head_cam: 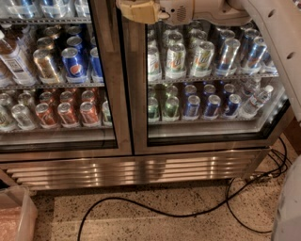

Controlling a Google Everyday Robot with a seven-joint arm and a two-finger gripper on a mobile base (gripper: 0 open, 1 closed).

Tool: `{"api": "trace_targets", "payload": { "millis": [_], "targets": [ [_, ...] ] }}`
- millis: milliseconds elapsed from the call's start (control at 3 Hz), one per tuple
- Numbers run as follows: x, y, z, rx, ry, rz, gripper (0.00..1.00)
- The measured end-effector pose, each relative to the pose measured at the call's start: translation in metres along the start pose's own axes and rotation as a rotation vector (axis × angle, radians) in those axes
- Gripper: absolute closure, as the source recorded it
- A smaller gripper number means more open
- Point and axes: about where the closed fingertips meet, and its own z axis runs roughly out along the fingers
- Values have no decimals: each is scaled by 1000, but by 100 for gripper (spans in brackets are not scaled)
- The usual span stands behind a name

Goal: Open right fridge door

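The right fridge door [139, 108] is a glass panel in a brushed steel frame, with rows of green, silver and blue cans [202, 59] showing behind it. It looks flush with the cabinet. My gripper [137, 10] sits at the top edge of the view, right over the seam between the two doors, at the right door's left stile. Its tan end reaches left from the white arm [263, 19], which comes in from the upper right. A handle does not stand out clearly under it.
The left glass door [110, 94] shows Pepsi cans [74, 65] and orange cans. A steel vent grille [136, 172] runs below both doors. A black cable [155, 212] loops over the speckled floor. A plastic bin [19, 214] stands bottom left, my white body [288, 207] bottom right.
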Motion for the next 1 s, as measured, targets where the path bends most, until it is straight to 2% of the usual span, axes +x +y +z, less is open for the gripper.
{"api": "trace_targets", "payload": {
  "millis": [1000],
  "targets": [
    [-3, -1, 3, -5, 6, -1, 100]
  ]
}}
